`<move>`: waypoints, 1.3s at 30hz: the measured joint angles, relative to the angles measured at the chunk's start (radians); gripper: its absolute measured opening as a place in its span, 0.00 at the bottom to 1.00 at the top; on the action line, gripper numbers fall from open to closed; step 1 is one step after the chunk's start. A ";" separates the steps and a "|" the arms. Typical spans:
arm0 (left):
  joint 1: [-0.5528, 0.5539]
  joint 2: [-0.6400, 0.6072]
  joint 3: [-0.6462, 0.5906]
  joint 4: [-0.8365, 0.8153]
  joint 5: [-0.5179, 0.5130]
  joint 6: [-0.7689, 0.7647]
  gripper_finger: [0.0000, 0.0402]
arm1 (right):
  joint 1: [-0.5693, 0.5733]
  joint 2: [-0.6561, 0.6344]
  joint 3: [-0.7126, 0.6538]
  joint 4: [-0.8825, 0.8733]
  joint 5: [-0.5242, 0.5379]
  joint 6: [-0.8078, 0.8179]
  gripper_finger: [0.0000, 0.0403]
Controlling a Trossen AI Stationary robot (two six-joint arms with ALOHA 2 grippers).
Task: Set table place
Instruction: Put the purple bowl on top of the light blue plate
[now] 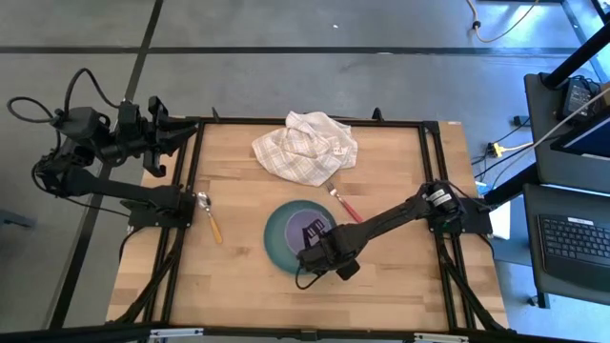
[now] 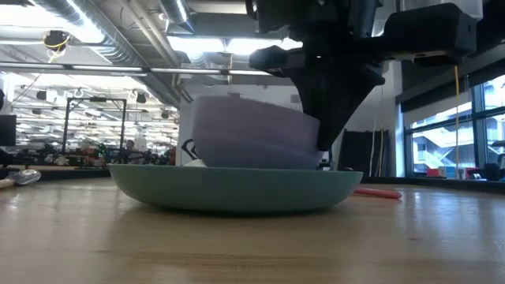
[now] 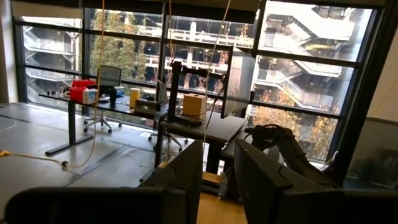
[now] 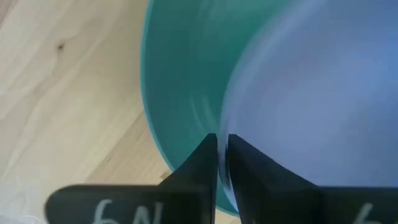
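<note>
Currently we note the right gripper (image 1: pixel 318 250) over the teal plate (image 1: pixel 276 238) near the counter's (image 1: pixel 400 267) front middle, its fingers (image 4: pixel 202 168) nearly pressed together, pinching the lilac bowl's (image 2: pixel 252 134) rim; the bowl sits tilted in the plate, presumably being set at its centre. Fork (image 1: pixel 343 203) lies just right of the plate, spoon (image 1: pixel 210 217) well apart to the left, the cloth (image 1: pixel 305 143) behind. Left gripper (image 1: pixel 176 138) waits at the far-left edge, fingers (image 3: pixel 186 180) slightly apart, holding nothing.

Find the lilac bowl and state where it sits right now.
In the high view the lilac bowl is on the teal plate near the table's middle, its rim pinched by the right gripper.
</note>
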 joint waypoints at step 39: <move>0.000 0.000 0.000 -0.045 0.000 -0.004 0.21 | -0.035 0.039 0.164 -0.063 -0.071 0.185 0.07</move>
